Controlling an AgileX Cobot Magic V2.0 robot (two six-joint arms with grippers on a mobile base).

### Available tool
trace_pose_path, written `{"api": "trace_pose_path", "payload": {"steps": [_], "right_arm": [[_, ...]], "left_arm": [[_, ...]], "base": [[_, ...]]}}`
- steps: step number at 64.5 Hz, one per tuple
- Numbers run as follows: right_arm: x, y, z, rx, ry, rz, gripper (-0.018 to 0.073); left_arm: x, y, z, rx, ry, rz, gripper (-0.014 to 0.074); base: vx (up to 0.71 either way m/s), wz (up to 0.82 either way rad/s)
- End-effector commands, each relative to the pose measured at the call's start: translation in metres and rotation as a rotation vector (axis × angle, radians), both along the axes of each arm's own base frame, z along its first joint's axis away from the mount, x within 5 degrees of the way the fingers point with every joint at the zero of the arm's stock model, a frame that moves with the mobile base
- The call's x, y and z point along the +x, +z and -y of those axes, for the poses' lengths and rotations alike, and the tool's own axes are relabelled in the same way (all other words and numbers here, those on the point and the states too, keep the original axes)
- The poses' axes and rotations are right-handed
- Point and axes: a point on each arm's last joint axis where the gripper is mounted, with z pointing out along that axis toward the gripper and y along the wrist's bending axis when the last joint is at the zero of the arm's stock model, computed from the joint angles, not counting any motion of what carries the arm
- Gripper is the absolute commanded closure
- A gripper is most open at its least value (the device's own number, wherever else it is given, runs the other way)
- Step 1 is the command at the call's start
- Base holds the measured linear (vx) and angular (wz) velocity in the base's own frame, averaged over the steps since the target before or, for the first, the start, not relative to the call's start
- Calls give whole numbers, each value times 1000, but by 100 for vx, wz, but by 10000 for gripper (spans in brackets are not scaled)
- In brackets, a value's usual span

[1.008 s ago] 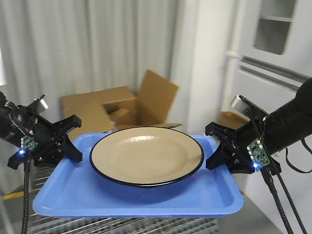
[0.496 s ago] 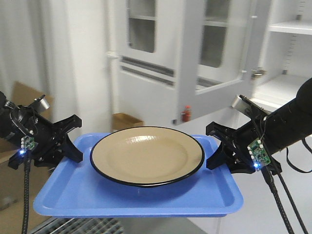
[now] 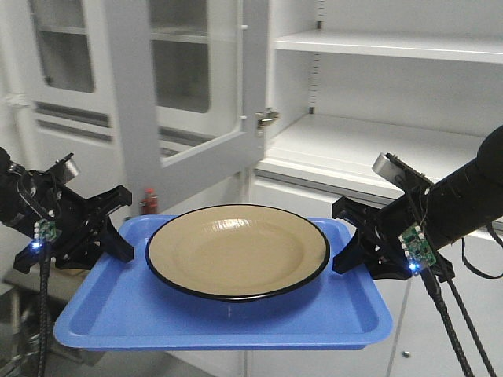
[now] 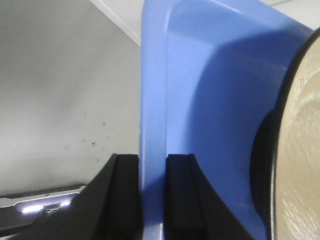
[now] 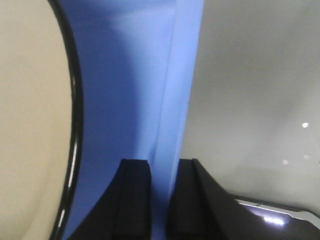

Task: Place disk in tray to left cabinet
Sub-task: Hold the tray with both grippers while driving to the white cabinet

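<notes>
The beige disk (image 3: 236,250) with its thin black rim lies in the middle of the blue tray (image 3: 220,318), which hangs level in the air between my two grippers. My left gripper (image 3: 118,224) is shut on the tray's left rim (image 4: 152,125); the disk's edge (image 4: 300,150) shows at that view's right. My right gripper (image 3: 350,236) is shut on the tray's right rim (image 5: 172,115), with the disk (image 5: 30,125) at that view's left. A white cabinet (image 3: 377,141) with wide flat shelves stands open behind the tray, right of centre.
A glass-paned cabinet door (image 3: 185,78) stands open at the back left, with a latch (image 3: 267,118) at its edge. A small red object (image 3: 147,200) sits low behind the tray's left side. Lower cabinet fronts (image 3: 314,361) lie below the shelf.
The background has swept leftward: cardboard boxes and curtain gave way to glass doors, then to the open white shelves. Tray, disk and both grippers keep the same place in view.
</notes>
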Motion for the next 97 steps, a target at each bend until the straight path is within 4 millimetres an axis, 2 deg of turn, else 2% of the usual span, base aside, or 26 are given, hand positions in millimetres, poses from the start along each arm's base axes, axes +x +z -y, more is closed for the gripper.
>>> {"api": "trace_pose_path", "payload": {"steps": [1,35,97], "right_arm": [[-12,41,-16,188,12,98,564],[-12,41,-16,188,12,98,564],[-12,41,-16,188,12,98,564]], "left_arm": [[-20,42,23,-213,-46,47,596],[-20,42,23,-213,-46,47,596],[-20,42,23,-213,-46,47,596]], "base": [[12,-47],[13,-39],[26,-17]]}}
